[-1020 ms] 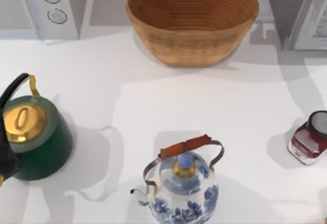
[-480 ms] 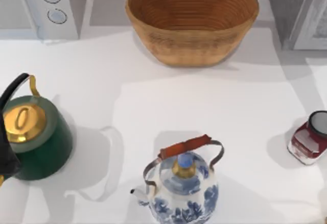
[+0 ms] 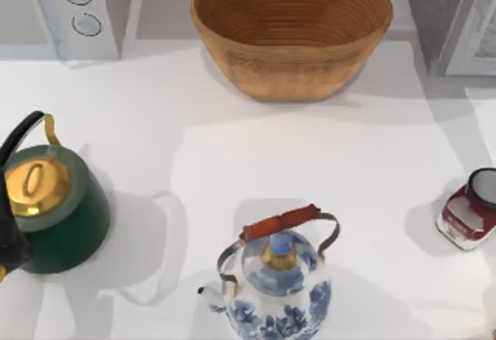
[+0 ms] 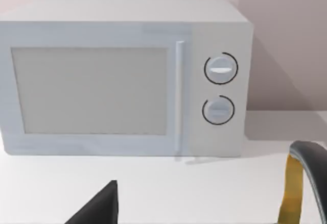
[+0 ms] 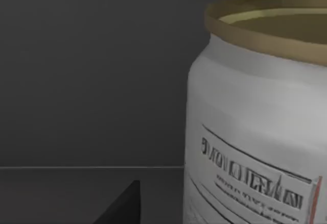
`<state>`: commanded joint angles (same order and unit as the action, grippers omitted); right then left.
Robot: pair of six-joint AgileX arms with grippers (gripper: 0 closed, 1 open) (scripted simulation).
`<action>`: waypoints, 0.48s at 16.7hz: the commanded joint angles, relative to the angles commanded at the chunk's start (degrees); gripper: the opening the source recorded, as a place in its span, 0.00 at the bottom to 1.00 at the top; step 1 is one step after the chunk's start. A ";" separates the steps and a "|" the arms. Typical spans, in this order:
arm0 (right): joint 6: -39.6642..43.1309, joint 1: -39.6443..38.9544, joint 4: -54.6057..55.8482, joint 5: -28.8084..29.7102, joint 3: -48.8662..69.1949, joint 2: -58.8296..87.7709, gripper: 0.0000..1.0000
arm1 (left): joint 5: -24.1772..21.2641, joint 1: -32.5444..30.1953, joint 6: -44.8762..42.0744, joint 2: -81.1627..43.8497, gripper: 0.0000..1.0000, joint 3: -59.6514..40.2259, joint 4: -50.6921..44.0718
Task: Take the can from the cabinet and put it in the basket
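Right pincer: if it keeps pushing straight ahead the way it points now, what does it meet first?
Probably the can, standing close ahead and somewhat to one side against the dark cabinet wall; depth is unclear.

The basket (image 3: 291,30) sits at the top centre of the top view, on the table (image 3: 310,162). The microwave (image 3: 66,11) stands in the upper left corner, well apart from the basket. The cabinet (image 3: 453,18) fills the upper right corner, just right of the basket. At the left edge, midway down, a kettle (image 3: 50,204) rests on the table. A teapot (image 3: 275,278) stands at the bottom centre, below the basket. A jar (image 3: 469,210) lies at the right edge, below the cabinet. In the right wrist view, the can (image 5: 255,122) stands close in front of a dark wall.
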<state>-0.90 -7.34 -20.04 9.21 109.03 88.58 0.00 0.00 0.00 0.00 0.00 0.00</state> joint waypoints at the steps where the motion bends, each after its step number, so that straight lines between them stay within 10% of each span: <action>1: 0.00 0.00 0.00 0.00 0.00 0.00 0.62 | 0.00 0.00 0.00 0.00 1.00 0.00 0.00; 8: 0.00 0.00 0.00 0.00 0.00 0.00 0.10 | 0.00 0.00 0.00 0.00 1.00 0.00 0.00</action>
<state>-0.90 -7.34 -20.04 9.21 109.03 88.58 0.00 0.00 0.00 0.00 0.00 0.00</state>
